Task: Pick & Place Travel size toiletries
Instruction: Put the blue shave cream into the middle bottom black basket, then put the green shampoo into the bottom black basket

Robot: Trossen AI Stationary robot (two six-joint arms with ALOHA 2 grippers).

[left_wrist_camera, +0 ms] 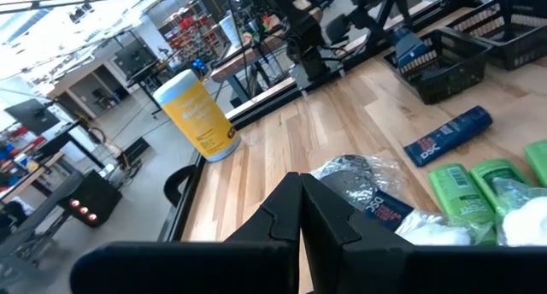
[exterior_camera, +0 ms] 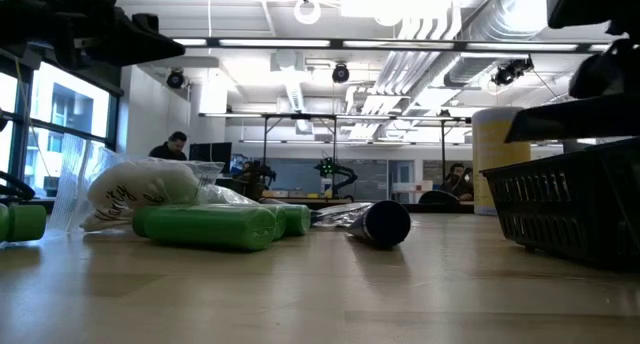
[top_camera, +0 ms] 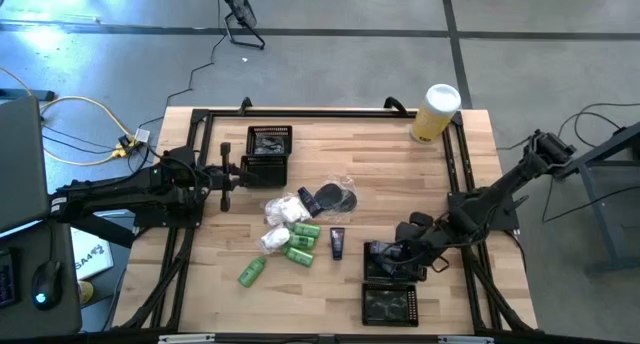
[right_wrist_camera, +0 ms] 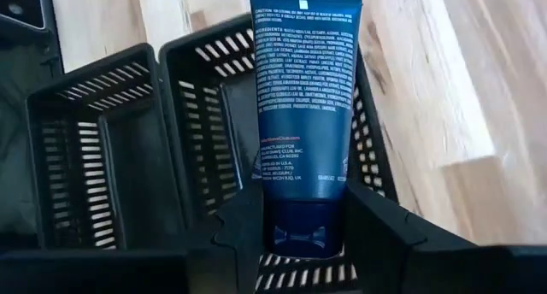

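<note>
Right wrist view shows the right gripper [right_wrist_camera: 309, 234] pinching a blue tube [right_wrist_camera: 305, 97] over the black tray [right_wrist_camera: 197, 114]; next, let go.

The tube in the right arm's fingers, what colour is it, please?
Dark blue tube with small white print, seen best in the right wrist view.

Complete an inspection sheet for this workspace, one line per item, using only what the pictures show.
Surface: wooden table, black frame.
Job's things: green bottles, white packets, blue tube and round cases heaped mid-table; another tube held over the tray.
Clutter: second tray; yellow cylinder.
Grippers: left gripper shut, waiting at the left edge; right gripper gripping a tube.
Cables: yellow cable on the floor.
Surroundings: people at desks behind.
</note>
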